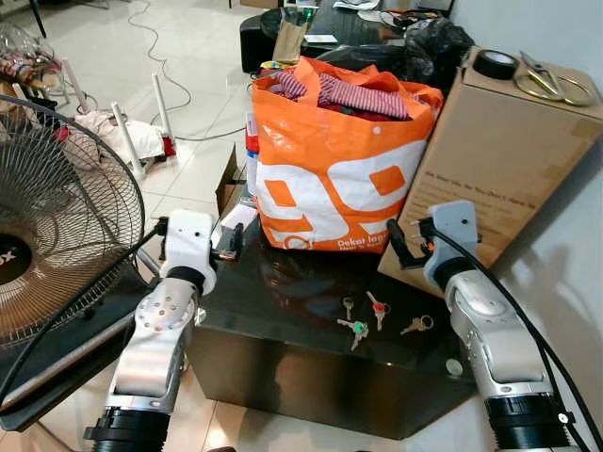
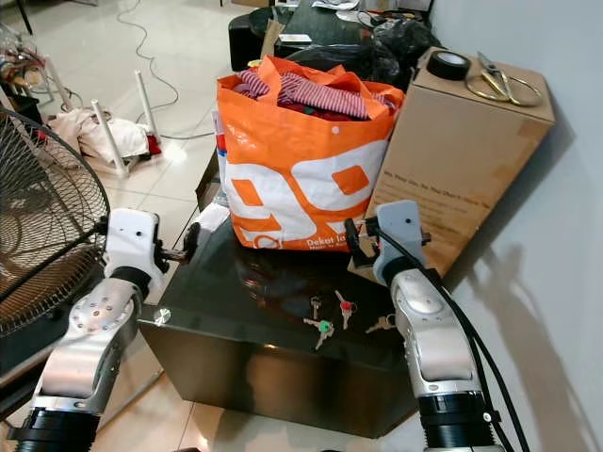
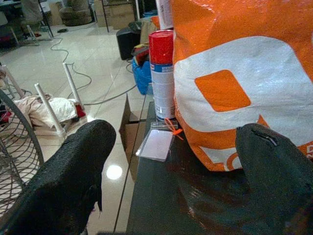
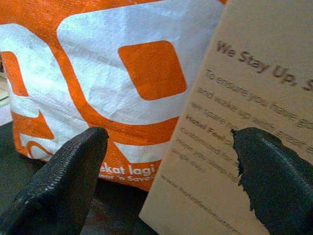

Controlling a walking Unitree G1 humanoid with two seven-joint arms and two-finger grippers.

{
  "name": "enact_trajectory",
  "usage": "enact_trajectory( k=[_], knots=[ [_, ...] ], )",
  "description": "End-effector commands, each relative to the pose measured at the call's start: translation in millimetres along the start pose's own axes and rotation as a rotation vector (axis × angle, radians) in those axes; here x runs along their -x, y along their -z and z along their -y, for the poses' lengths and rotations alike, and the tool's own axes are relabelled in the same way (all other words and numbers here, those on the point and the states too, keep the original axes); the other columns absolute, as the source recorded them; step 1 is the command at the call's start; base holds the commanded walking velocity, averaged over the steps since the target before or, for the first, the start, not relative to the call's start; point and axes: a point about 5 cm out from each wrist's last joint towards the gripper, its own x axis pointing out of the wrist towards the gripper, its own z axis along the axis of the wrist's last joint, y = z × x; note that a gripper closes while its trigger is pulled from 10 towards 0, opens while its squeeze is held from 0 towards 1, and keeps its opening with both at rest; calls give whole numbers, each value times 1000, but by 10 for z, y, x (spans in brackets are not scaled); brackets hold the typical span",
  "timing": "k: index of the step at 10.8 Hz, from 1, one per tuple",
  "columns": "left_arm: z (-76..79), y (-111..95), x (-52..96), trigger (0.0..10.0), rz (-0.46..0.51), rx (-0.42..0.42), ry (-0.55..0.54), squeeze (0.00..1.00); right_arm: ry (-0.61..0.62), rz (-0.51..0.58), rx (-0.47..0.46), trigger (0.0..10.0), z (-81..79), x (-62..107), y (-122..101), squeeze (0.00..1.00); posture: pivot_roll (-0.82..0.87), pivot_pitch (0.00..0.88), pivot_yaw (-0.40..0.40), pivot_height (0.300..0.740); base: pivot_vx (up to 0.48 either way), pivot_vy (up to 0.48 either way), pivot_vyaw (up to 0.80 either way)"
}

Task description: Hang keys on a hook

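Note:
Several small keys lie on the dark glass table (image 1: 283, 311): a green-tagged key (image 1: 357, 329), a red-tagged key (image 1: 378, 307), a plain one (image 1: 348, 305) and another (image 1: 415, 325) further right. My right gripper (image 1: 400, 243) hovers above the table behind the keys, open, facing the orange bag (image 1: 330, 179) and the cardboard box (image 1: 490, 160). At the table's left edge my left gripper (image 1: 232, 241) is open with nothing between its fingers (image 3: 63, 181).
A red spray can (image 3: 162, 73) and a white card (image 3: 156, 145) sit left of the bag. Tape (image 1: 495, 64) and scissors (image 1: 551, 80) lie on the box. A large fan (image 1: 57, 226) stands at my left. Cables and clutter lie on the tiled floor beyond.

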Motion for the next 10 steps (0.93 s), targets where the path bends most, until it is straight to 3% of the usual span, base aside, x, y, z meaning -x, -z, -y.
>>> enact_trajectory(
  k=[1,2,3,4,6,10],
  knots=[
    [30,-17,-17,10000,9,-10,18,0,26,31,30,10000,75,22,-48,0,-95,0,-27,740,0,0,0],
    [38,-19,-25,10000,10,-12,24,0,12,27,25,10000,100,30,-47,0,-93,0,-28,740,0,0,0],
    [43,-17,-25,10000,13,-13,27,0,-54,48,-157,10000,83,56,-91,0,-84,0,-39,740,0,0,0],
    [42,-18,-21,10000,14,-14,26,0,-69,59,-193,10000,85,54,-122,0,-78,0,-47,740,0,0,0],
    [45,-6,-9,10000,9,-38,50,0,-55,19,-181,10000,101,-4,-105,0,-71,0,-47,740,0,0,0],
    [120,201,141,10000,-126,-192,451,0,-29,-244,-32,10000,108,-173,332,0,-93,0,28,740,0,0,0]
  ],
)
